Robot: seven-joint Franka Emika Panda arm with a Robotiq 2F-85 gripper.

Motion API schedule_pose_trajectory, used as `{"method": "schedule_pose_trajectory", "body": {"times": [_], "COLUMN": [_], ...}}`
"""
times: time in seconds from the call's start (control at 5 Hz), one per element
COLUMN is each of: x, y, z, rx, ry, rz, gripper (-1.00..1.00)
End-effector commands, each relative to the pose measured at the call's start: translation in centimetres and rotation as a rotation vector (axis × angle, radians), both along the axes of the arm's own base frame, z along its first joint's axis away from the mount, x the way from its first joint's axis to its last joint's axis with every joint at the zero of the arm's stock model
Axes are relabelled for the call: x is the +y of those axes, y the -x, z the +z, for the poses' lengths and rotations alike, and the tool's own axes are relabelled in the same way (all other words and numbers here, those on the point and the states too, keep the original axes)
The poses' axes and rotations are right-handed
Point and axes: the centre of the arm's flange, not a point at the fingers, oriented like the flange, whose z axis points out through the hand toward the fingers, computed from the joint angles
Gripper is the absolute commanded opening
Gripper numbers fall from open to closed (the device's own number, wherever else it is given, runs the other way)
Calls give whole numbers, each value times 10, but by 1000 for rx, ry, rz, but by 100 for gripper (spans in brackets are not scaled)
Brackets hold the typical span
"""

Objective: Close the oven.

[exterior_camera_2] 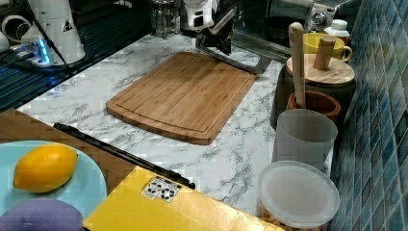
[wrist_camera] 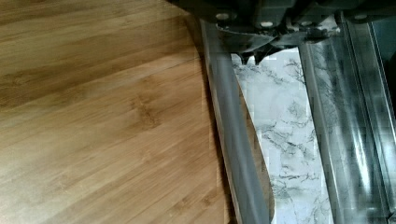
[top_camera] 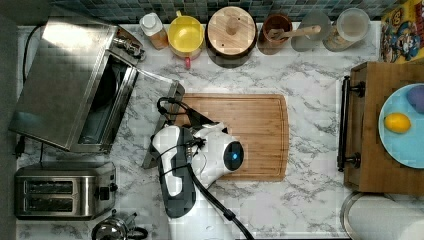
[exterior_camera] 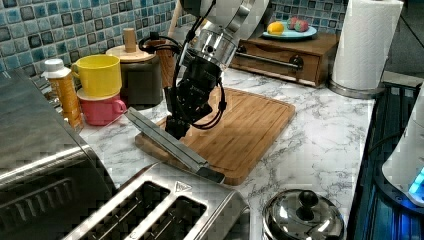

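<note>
One large oven (top_camera: pixel 65 80) is set at the top view's left, on the marble worktop (top_camera: pixel 310 80), with its glass door (top_camera: pixel 150 90) dropped fully open so that the cavity faces the cutting board (top_camera: pixel 240 135). The door is seen lying nearly flat, and its steel bar handle (exterior_camera: pixel 165 137) reaches out over the near edge of the board; that is where a lift has to begin.

The pincer (exterior_camera: pixel 177 127) is held low, right at the handle, on the board's side of it. This placement is judged to suit hooking or pushing the bar upward, since the door hinges at the oven's base and must swing up and toward the cavity. The fingers are almost closed; whether the handle is actually touched cannot be told.

The arm is brought in from the worktop's front edge, across the board, so that the swing path of the door is left free. The toaster (top_camera: pixel 62 192) stands just beside the oven, and the mugs (exterior_camera: pixel 100 87) and jars are kept back along the tiled wall, apart from the door's arc.

The task is judged not yet done: the door is still down.
</note>
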Motion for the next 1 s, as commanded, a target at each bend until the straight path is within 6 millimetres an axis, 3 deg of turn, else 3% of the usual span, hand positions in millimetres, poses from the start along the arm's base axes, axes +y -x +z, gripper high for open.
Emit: {"method": "schedule_pose_trajectory", "body": {"times": [0.2,0.6,1.0], "x": [175,230,264], "y": [-33,-40,-42], "z": [240,266,285], "rx": [-499,-437,-436], "ry": [-136,122,340], "rz": [303,431,373], "gripper": [-100,-100,-100]}}
